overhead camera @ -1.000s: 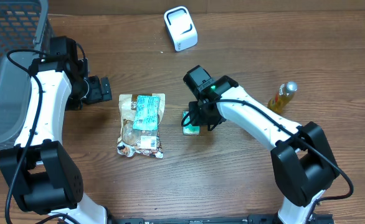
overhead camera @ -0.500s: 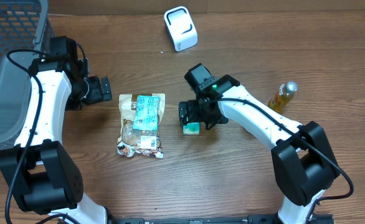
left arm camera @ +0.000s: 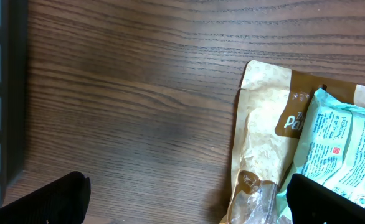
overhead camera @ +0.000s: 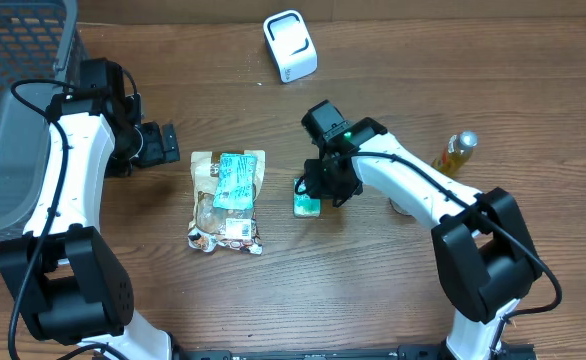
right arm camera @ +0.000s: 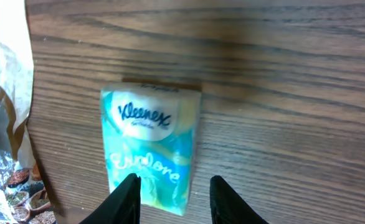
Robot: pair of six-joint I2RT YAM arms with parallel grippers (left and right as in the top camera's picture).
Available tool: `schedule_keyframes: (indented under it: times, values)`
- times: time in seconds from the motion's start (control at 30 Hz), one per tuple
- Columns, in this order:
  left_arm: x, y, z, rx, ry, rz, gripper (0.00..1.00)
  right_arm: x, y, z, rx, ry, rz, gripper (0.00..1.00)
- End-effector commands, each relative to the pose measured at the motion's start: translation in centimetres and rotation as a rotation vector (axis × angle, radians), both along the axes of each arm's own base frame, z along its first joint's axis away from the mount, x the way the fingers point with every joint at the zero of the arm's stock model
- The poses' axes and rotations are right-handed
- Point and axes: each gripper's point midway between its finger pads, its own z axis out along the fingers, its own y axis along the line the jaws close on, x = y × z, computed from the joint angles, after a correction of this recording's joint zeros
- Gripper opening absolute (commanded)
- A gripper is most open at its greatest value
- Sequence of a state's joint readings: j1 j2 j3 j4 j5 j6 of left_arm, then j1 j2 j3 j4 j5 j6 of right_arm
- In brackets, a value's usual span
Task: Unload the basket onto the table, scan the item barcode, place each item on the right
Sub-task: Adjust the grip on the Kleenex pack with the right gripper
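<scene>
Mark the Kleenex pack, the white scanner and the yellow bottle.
Kleenex pack [right arm camera: 150, 149]: right wrist view, middle of its printed face.
white scanner [overhead camera: 290, 46]: overhead view, its top face.
yellow bottle [overhead camera: 449, 160]: overhead view, its body.

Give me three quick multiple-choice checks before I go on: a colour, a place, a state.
1. The scanner is:
A) black
B) white
C) teal

2. The Kleenex pack lies:
A) on the table, right of the bag
B) on top of the bag
C) against the scanner

3. The left gripper has its jaws:
A) shut on the bag
B) open, holding nothing
C) shut, holding nothing

Answers:
1 B, since its shell shows white from overhead.
2 A, since bare wood shows between pack and bag.
3 B, since its fingers stand far apart in the left wrist view.
</scene>
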State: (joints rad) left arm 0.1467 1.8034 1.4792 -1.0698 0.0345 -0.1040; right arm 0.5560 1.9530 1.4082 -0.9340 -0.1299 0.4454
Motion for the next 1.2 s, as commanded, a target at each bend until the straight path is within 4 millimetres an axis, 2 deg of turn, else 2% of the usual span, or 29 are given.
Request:
schedule_keyframes:
  times: [0.0,0.63,0.93,1.17]
  values:
    - [0.6,0.1,0.1,-0.005,-0.009,-0.004,1.00,0.2,0.3,-0.4,0.022,0.020,-0.008,0.33]
    - [0.6,0.1,0.1,-0.005,-0.009,-0.004,1.00,-0.3,1.0,-4.2,0.023,0.102,-0.002,0.31]
    - [0.6,0.1,0.1,-0.005,-0.009,-0.005,1.00,-0.4,0.9,-4.4,0.020,0.108,-0.002,0.24]
    - [0.6,0.1,0.1,-0.005,-0.009,-0.004,1.00,-0.8,0.7,-4.8,0.014,0.117,-0.002,0.23]
